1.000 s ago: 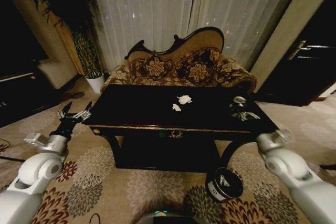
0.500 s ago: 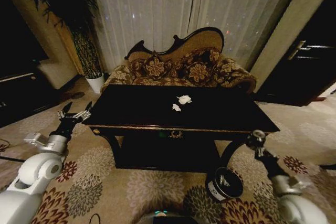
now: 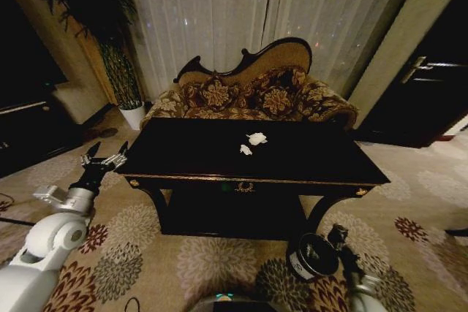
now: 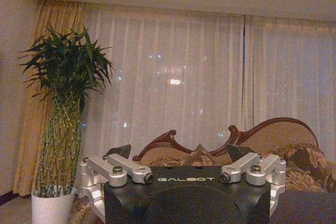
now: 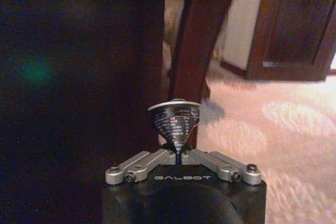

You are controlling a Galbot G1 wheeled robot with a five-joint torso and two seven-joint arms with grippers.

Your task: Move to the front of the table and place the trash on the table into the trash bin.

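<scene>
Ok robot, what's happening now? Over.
Right gripper shut on shiny piece, beside the bin. Left gripper open, left of table. Paper wads on table.

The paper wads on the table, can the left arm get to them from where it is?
Probably yes: the left gripper hangs open beside the table, whose top is bare between it and the paper wads.

left gripper (image 3: 103, 158): raised, fingers spread | right gripper (image 3: 338, 237): low, fingers pinched together

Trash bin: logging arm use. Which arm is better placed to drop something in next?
Right. The right claw, shut on the silvery piece, hangs beside the trash bin; the left claw sits open off the table's left corner.
</scene>
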